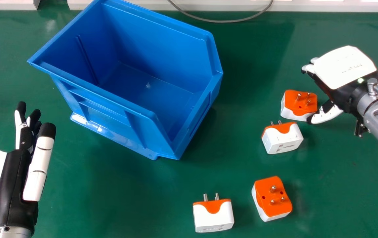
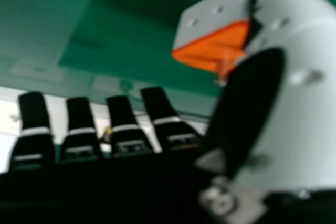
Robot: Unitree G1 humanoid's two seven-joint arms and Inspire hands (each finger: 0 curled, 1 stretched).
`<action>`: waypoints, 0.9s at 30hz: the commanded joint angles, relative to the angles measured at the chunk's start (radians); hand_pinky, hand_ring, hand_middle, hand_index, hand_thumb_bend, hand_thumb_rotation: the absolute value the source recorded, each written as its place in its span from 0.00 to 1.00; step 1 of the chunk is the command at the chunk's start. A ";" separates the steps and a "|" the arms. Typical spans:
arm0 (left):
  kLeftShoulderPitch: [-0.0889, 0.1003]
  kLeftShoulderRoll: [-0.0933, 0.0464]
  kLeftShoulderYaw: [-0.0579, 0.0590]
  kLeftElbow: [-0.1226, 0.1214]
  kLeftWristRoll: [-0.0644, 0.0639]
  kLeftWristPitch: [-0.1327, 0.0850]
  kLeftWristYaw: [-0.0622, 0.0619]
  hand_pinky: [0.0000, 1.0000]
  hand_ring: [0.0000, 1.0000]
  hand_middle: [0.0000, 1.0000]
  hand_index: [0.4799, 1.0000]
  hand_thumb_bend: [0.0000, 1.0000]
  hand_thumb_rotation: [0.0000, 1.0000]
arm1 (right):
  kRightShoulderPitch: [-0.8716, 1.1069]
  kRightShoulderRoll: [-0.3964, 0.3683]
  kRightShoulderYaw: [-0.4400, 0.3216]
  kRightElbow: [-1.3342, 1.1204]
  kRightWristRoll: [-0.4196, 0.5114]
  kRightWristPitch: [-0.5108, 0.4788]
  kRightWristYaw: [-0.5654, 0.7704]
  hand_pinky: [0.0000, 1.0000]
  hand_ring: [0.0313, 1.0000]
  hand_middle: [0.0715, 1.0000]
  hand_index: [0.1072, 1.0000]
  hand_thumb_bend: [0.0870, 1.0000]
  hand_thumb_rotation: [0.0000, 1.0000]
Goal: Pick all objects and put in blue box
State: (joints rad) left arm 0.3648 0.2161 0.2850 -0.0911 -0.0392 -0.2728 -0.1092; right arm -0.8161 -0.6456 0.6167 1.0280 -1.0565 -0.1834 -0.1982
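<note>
1. My black-and-white right hand (image 1: 344,67), at right, is open, thumb beside the farthest orange-and-white plastic plug adapter (image 1: 299,102).
2. Three similar adapters (image 1: 283,140) sit nearer.
3. Open-topped blue plastic box (image 1: 162,43): far, left of centre.
4. My left hand (image 1: 13,188): near left, open.

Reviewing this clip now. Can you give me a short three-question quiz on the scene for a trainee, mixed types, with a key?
1. Count: how many orange-and-white adapters rest on the green table?
2. True or false: every visible adapter lies outside the blue box.
3. Multiple choice: in the head view, what is closest to the tip of the right hand's thumb?
A) the blue box
B) an adapter
C) the cable behind the blue box

Key: 1. four; 2. true; 3. B
</note>
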 commanded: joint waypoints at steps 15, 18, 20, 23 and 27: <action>0.079 0.008 0.039 -0.071 -0.021 -0.040 -0.027 0.99 1.00 1.00 1.00 0.62 1.00 | -0.042 0.047 0.032 0.068 0.017 0.008 -0.032 0.75 0.86 0.87 0.82 0.48 0.49; 0.098 0.006 0.043 -0.089 -0.024 -0.040 -0.031 0.99 1.00 1.00 1.00 0.63 1.00 | -0.040 0.053 0.035 0.075 0.016 0.004 -0.033 0.75 0.86 0.87 0.82 0.48 0.49; 0.110 0.006 0.046 -0.099 -0.029 -0.037 -0.034 0.98 1.00 1.00 1.00 0.64 1.00 | -0.039 0.056 0.035 0.080 0.019 0.001 -0.031 0.74 0.86 0.87 0.82 0.48 0.49; 0.128 0.005 0.051 -0.125 -0.036 -0.026 -0.038 0.98 1.00 1.00 1.00 0.64 0.99 | -0.036 0.061 0.034 0.085 0.025 0.000 -0.028 0.74 0.86 0.87 0.82 0.48 0.49; 0.146 0.004 0.056 -0.149 -0.037 -0.019 -0.041 0.98 1.00 1.00 1.00 0.64 0.99 | -0.029 0.062 0.038 0.084 0.024 0.000 -0.036 0.74 0.85 0.87 0.81 0.47 0.49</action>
State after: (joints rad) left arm 0.4962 0.2161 0.3247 -0.2109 -0.0637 -0.2892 -0.1486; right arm -0.8358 -0.5951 0.6452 1.1123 -1.0483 -0.1793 -0.2204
